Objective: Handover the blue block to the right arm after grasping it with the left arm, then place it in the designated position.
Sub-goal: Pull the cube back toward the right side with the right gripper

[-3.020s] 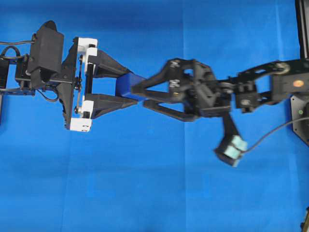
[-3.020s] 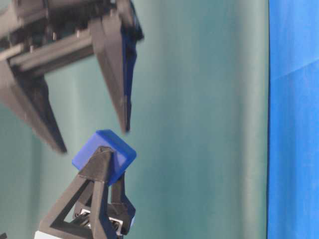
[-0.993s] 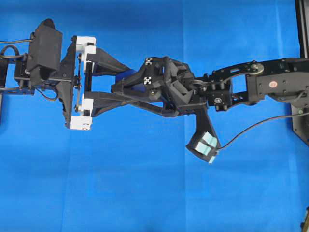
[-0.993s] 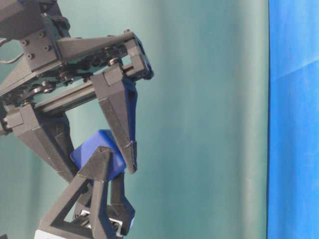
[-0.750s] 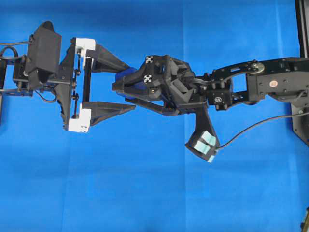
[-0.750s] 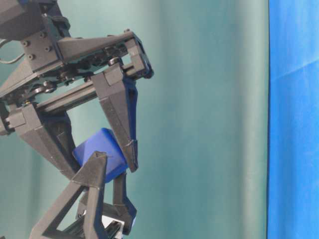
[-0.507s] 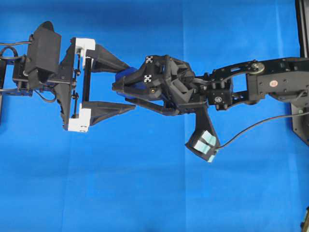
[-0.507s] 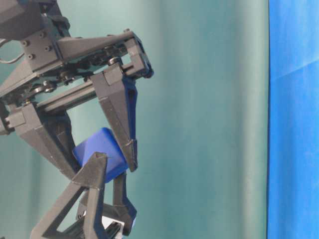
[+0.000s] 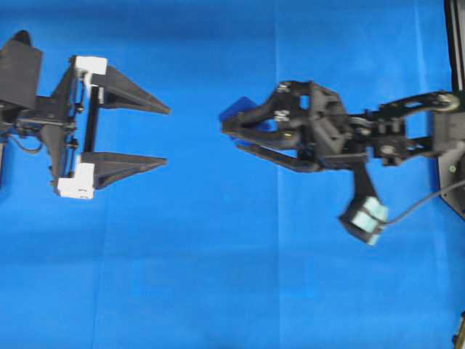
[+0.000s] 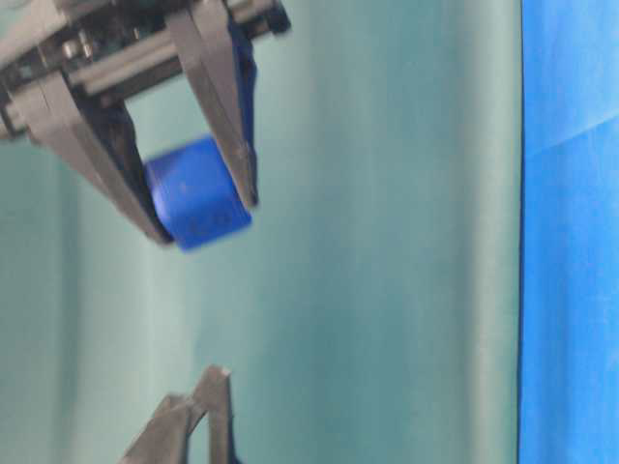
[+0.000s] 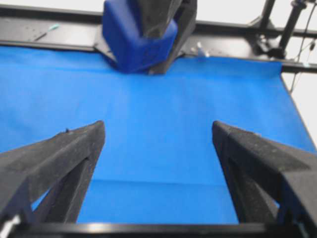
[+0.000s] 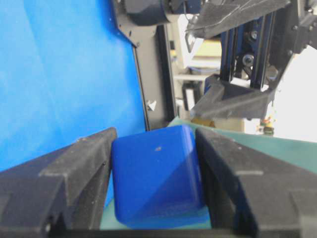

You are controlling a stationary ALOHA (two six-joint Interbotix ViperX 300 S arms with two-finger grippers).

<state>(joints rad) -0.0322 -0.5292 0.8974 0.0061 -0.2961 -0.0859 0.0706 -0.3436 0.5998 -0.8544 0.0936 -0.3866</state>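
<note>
The blue block (image 9: 237, 110) hangs in the air over the blue cloth, pinched between the two black fingers of my right gripper (image 9: 231, 135). The right wrist view shows the block (image 12: 156, 173) filling the gap, both pads pressed on its sides. From table level the block (image 10: 196, 193) sits near the fingertips of the right gripper (image 10: 206, 220). My left gripper (image 9: 167, 135), with white brackets, stands wide open and empty well to the left of the block. In its own view the left gripper (image 11: 157, 130) frames only bare cloth, with the block (image 11: 136, 37) held ahead of it.
Blue cloth (image 9: 218, 276) covers the table. A black frame post (image 9: 454, 43) stands at the right edge. The right arm's teal-patched camera (image 9: 363, 217) hangs below its wrist. The left fingertips are off to the left of the block, at about its height.
The left gripper has opened off the block and drawn back to the left. The right gripper has carried the block to the right, leaving a wide gap between the two.
</note>
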